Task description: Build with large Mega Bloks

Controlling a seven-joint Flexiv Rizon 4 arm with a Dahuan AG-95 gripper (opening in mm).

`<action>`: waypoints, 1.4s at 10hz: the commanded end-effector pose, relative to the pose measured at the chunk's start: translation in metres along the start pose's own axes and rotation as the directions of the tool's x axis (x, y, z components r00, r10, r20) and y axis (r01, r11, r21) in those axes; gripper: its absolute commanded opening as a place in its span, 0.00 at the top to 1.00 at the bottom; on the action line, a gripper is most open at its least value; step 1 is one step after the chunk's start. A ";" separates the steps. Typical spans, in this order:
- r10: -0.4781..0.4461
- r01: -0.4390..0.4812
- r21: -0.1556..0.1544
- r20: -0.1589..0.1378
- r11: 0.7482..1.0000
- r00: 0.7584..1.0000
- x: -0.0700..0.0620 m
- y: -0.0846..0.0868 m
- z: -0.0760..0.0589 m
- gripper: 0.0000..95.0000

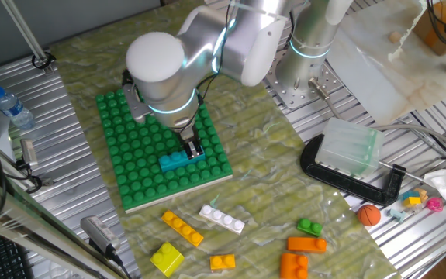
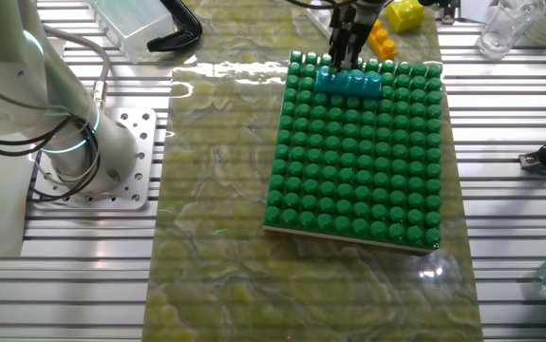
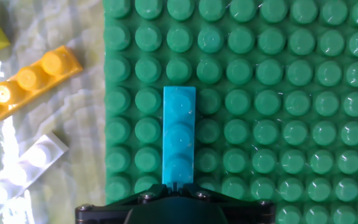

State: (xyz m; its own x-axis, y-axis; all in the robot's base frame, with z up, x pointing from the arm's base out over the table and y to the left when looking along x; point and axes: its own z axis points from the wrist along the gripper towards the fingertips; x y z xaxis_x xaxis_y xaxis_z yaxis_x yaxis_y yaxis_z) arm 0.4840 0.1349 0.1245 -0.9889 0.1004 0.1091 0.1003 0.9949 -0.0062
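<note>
Clearly the build has barely begun: one long teal brick (image 1: pixel 173 161) lies flat on the green studded baseplate (image 1: pixel 129 139), near the edge that faces the loose bricks, and nothing is stacked on it; the tool (image 1: pixel 193 149) stands upright at one end of this brick, its fingers down at that end, but whether or not they clamp it I cannot tell, since the hand view shows only the dark tool body over the brick's near end. The rest of the baseplate is bare studs, so nearly all of the task looks left to do. Off the plate, on the marbled tabletop (image 1: pixel 285 186), the remaining bricks wait, some apart and some close together: a long yellow-orange brick (image 1: pixel 182 229), a long white brick (image 1: pixel 223 219), a yellow block (image 1: pixel 167 258), a short orange brick (image 1: pixel 223 263), a small green brick (image 1: pixel 310 228) and two orange bricks (image 1: pixel 300 256). Beyond them sit a small orange ball (image 1: pixel 369 215), a black clamp (image 1: pixel 354 180) holding a clear box (image 1: pixel 350 147), and a water bottle (image 1: pixel 12 108); none blocks the path between the loose bricks and the plate.
</note>
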 end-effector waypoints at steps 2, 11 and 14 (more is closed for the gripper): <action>-0.015 0.014 0.006 0.027 1.000 1.000 -0.007 -0.004 -0.011 1.00; -0.019 0.018 0.021 0.066 1.000 0.998 -0.041 0.001 0.006 1.00; -0.028 0.027 0.024 0.063 0.999 0.998 -0.047 -0.004 0.020 1.00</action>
State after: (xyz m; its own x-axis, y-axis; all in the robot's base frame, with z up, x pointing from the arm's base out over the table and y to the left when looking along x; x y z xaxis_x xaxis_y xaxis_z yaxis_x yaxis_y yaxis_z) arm 0.5278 0.1277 0.1080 -0.9961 0.0708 0.0519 0.0695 0.9972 -0.0271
